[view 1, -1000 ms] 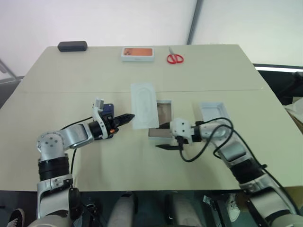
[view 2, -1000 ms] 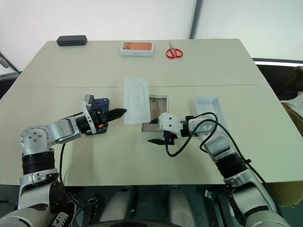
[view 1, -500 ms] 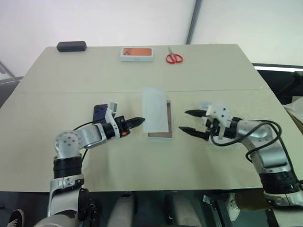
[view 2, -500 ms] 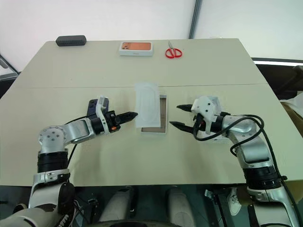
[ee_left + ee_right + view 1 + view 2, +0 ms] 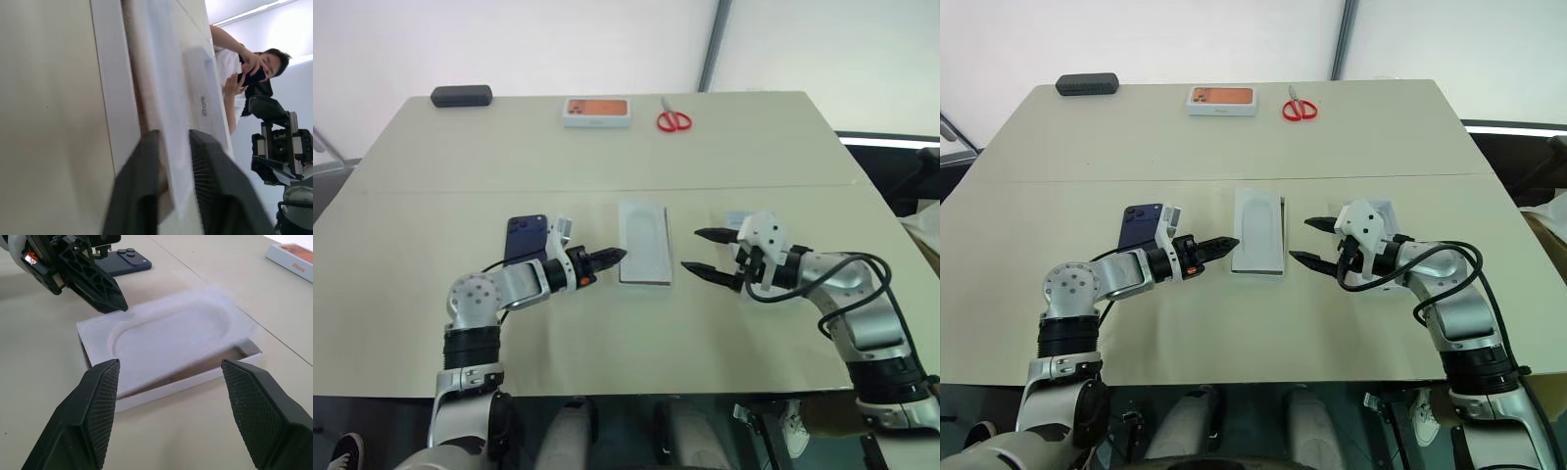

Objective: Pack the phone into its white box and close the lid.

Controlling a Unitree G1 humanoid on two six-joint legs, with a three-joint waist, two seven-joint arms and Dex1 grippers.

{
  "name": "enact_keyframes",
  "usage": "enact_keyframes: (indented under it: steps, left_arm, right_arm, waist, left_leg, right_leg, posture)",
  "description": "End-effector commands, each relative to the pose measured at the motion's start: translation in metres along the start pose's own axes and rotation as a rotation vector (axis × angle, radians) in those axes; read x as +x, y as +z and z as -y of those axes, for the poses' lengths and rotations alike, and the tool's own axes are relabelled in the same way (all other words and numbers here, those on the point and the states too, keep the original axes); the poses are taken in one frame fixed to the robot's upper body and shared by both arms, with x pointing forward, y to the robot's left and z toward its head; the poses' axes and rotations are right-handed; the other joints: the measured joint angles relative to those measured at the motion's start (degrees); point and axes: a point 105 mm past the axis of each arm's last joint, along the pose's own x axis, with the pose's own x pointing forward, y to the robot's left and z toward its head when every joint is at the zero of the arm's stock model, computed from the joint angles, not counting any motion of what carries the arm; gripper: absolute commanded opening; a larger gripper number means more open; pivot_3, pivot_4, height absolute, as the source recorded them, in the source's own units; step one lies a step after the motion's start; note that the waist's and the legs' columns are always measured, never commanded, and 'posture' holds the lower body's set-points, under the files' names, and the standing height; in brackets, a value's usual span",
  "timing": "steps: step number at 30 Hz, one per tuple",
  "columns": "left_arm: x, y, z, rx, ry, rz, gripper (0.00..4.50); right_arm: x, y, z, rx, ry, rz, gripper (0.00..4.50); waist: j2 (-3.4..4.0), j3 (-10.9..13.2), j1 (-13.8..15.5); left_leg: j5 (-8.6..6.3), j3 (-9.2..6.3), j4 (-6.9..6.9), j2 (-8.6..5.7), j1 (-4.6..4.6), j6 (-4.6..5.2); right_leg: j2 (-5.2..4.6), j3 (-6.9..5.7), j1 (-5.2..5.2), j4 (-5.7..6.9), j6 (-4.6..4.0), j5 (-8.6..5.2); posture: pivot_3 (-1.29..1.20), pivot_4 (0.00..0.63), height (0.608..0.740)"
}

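Left gripper [image 5: 619, 255]: narrowly parted, straddling flat white card [image 5: 645, 241] lying over white box [image 5: 195, 382]. Phone [image 5: 526, 238]: likely rigid, glossy, slippery; gripping long edges advised.

Flat white card [image 5: 1258, 229] now flat over white box [image 5: 1281, 241] — was beside.

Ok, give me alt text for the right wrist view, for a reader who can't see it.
A flat white card with a rounded outline lies tilted on the shallow white box, between the right gripper's two open black fingers. The left gripper reaches the card's far edge, the dark blue phone lies behind it on the beige table.
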Motion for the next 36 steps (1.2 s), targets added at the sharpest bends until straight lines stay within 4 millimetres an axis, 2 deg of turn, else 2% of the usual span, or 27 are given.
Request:
enact_keyframes:
  steps: [1, 4, 13, 20, 23, 25, 28, 29, 32, 33, 36]
  left_arm:
    - [0.002, 0.005, 0.014, 0.040, -0.049, -0.002, 2.94]
    - [0.001, 0.005, 0.018, 0.074, -0.054, -0.010, 4.46]
    - [-0.014, 0.012, 0.025, 0.208, -0.038, 0.023, 4.46]
    - [-0.037, 0.045, 0.019, 0.533, 0.091, 0.180, 4.46]
    - [-0.047, 0.051, 0.011, 0.640, 0.143, 0.210, 4.50]
    - [-0.054, 0.053, 0.015, 0.657, 0.096, 0.249, 4.50]
    - [-0.063, 0.052, 0.011, 0.731, 0.118, 0.253, 4.50]
    - [-0.067, 0.053, 0.010, 0.766, 0.130, 0.266, 4.50]
    - [-0.076, 0.052, 0.000, 0.923, 0.183, 0.281, 4.50]
    - [-0.077, 0.051, -0.004, 0.925, 0.194, 0.278, 4.50]
    - [-0.076, 0.042, -0.011, 0.942, 0.196, 0.254, 4.50]
  right_arm:
    - [0.004, 0.011, 0.001, -0.044, 0.004, 0.035, 3.49]
    - [0.005, 0.010, 0.000, -0.044, 0.008, 0.034, 3.49]
    - [0.018, 0.016, 0.004, -0.043, 0.005, 0.064, 3.49]
    - [0.052, 0.027, -0.006, -0.040, 0.022, 0.121, 3.49]
    - [0.068, 0.025, -0.016, -0.093, 0.046, 0.095, 2.70]
    - [0.078, 0.017, -0.023, -0.163, 0.069, 0.048, 1.70]
    - [0.087, 0.015, -0.029, -0.175, 0.081, 0.043, 0.23]
    - [0.089, 0.011, -0.031, -0.196, 0.084, 0.022, 0.08]
    - [0.094, -0.008, -0.037, -0.337, 0.115, -0.096, 0.08]
    - [0.093, -0.014, -0.039, -0.401, 0.132, -0.132, 0.08]
    - [0.095, -0.018, -0.036, -0.423, 0.130, -0.151, 0.08]
  waist:
    - [0.00, 0.00, 0.00]
    - [0.00, 0.00, -0.02]
    - [0.00, 0.00, -0.24]
    - [0.01, 0.00, -0.19]
    - [0.02, 0.01, -0.19]
    - [0.02, 0.01, -0.14]
    - [0.02, 0.01, -0.11]
    - [0.02, 0.01, -0.12]
    - [0.02, 0.01, -0.10]
    - [0.02, 0.01, -0.06]
    - [0.02, 0.00, -0.06]
  left_leg:
    - [0.00, 0.00, 0.00, 0.00, 0.01, 0.00]
    - [0.00, 0.00, 0.00, 0.00, 0.02, 0.00]
    - [0.00, -0.01, -0.02, 0.03, 0.01, 0.00]
    - [0.03, 0.01, -0.05, 0.04, 0.00, -0.05]
    - [0.03, 0.03, -0.12, 0.05, -0.02, -0.06]
    - [0.03, 0.04, -0.11, 0.04, -0.06, -0.06]
    - [0.03, 0.02, -0.06, 0.05, -0.22, -0.05]
    - [0.03, 0.02, -0.06, 0.06, -0.27, -0.05]
    - [0.04, 0.02, -0.06, 0.06, -0.30, -0.05]
    - [0.04, 0.04, -0.06, 0.03, -0.31, -0.05]
    - [0.03, 0.03, -0.06, 0.04, -0.33, -0.05]
  right_leg:
    - [0.00, 0.00, 0.01, 0.00, 0.00, 0.00]
    - [0.00, 0.00, 0.02, 0.00, 0.00, 0.00]
    - [0.04, 0.00, -0.01, 0.00, 0.00, 0.00]
    - [0.04, 0.02, -0.06, 0.01, -0.01, 0.01]
    - [0.03, 0.03, -0.12, 0.01, -0.02, 0.00]
    - [-0.01, 0.04, -0.15, 0.00, -0.02, 0.00]
    - [-0.04, 0.02, -0.26, -0.01, -0.02, 0.00]
    - [-0.04, 0.03, -0.33, -0.01, -0.02, 0.01]
    - [-0.05, 0.02, -0.37, 0.00, -0.03, 0.01]
    - [-0.05, 0.03, -0.39, 0.00, -0.03, 0.01]
    - [-0.05, 0.02, -0.39, 0.00, -0.04, 0.01]
  posture:
    - [0.00, 0.150, 0.740]
    - [0.00, 0.150, 0.740]
    - [0.00, 0.150, 0.740]
    - [0.00, 0.150, 0.740]
    - [0.00, 0.150, 0.740]
    - [0.00, 0.150, 0.740]
    - [0.00, 0.150, 0.740]
    - [0.00, 0.150, 0.740]
    - [0.00, 0.150, 0.740]
    - [0.00, 0.150, 0.740]
    - [0.00, 0.150, 0.740]
